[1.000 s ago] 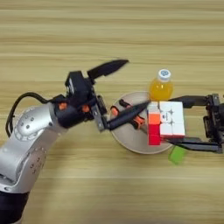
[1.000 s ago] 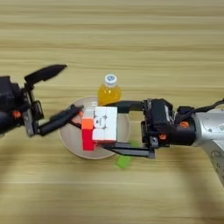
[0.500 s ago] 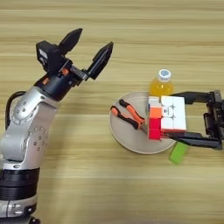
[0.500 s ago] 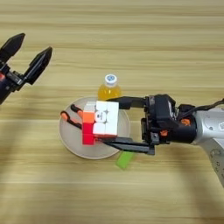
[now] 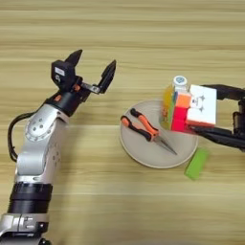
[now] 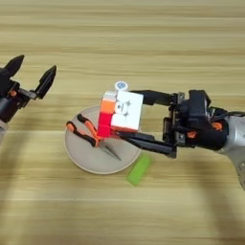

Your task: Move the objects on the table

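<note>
Lifted now, the cube (image 6: 120, 113) sits pinched in right gripper (image 6: 131, 117) (left gripper (image 5: 91, 72) spread).

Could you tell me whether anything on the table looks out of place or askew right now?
Nothing looks spilled or damaged. The one oddity: the puzzle cube sits tilted between the right gripper fingers, above the plate edge, hiding most of the juice bottle. The pliers lie flat on the plate; the left gripper is open, well off to the left.
</note>
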Motion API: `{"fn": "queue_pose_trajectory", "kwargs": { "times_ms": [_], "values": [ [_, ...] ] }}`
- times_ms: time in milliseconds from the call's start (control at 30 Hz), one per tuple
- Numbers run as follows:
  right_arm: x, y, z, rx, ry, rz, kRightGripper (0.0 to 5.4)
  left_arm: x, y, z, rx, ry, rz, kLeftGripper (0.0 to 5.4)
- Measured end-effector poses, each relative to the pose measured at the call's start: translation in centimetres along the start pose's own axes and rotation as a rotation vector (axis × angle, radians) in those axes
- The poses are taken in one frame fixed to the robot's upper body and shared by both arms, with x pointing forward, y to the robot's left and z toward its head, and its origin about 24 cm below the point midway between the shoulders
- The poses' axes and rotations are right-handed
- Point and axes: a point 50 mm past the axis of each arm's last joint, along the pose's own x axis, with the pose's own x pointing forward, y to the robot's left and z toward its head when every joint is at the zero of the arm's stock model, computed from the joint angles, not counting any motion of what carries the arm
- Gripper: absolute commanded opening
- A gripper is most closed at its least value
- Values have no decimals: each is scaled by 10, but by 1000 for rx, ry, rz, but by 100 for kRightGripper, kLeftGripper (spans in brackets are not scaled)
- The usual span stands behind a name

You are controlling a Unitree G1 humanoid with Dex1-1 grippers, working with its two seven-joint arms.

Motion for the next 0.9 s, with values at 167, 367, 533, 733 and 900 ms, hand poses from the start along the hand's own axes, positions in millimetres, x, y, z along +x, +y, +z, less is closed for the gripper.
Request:
{"fn": "queue_pose_trajectory", "kwargs": {
  "times_ms": [167, 367, 533, 733, 900],
  "values": [
    [-13, -8, 5, 19, -69, -90, 333, -2, 4, -13, 0, 19, 26, 540],
    [-28, -16, 4, 65, -118, -161, 333, -2, 12, -26, -1, 52, 56, 540],
    [-39, -24, -2, 85, -133, -235, 333, -2, 13, -28, 5, 49, 57, 540],
    [-52, -41, -12, 52, -91, -398, 333, -1, 13, -27, 7, 45, 56, 540],
    [-65, -59, -23, -13, -15, -563, 333, -1, 13, -27, 8, 42, 57, 540]
  ]
}}
